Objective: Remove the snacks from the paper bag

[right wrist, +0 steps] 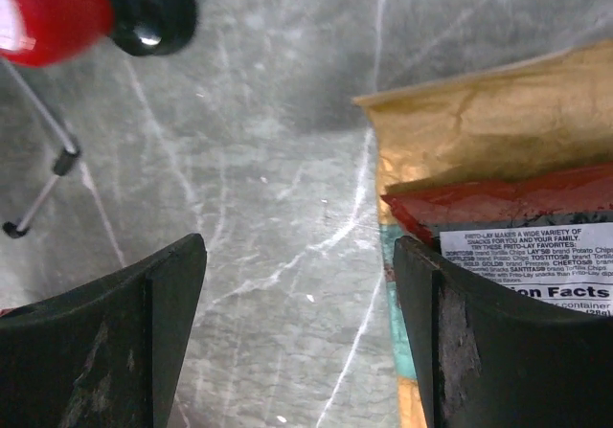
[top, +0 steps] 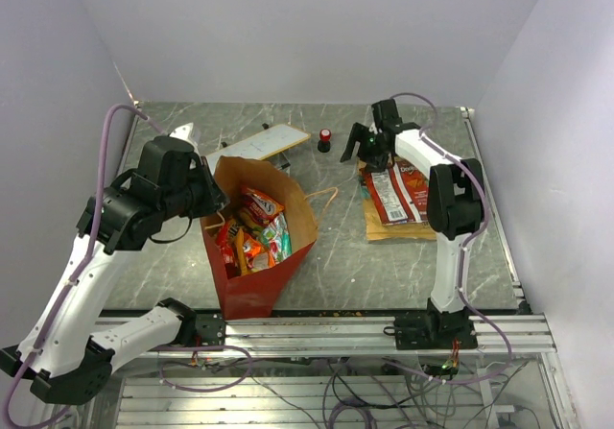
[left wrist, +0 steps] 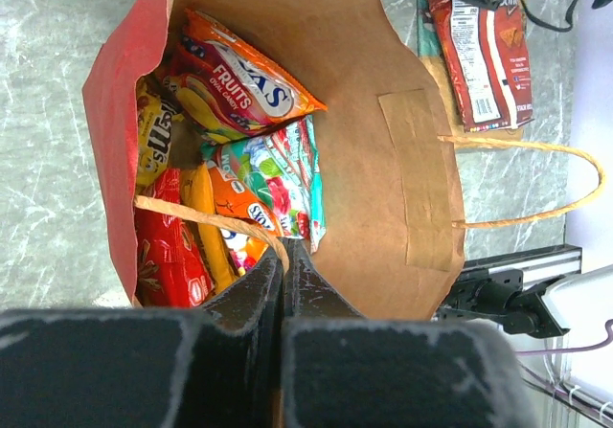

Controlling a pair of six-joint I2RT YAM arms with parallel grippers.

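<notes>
- Several snacks [top: 257,227] sit inside the paper bag [top: 251,290], packed on end below its upward-facing mouth.
- The left gripper [top: 209,208] is pinched tight on the bag's left rope handle: it is the nearer one, but occupied.
- The right gripper [top: 365,146] hangs wide and empty over the tabletop [top: 345,256], just beyond a red chip packet [top: 391,194] lying outside the bag.
- The bag's mouth lies to that gripper's left, nearer the arm bases, so a reach would likely have to enter from above.
</notes>
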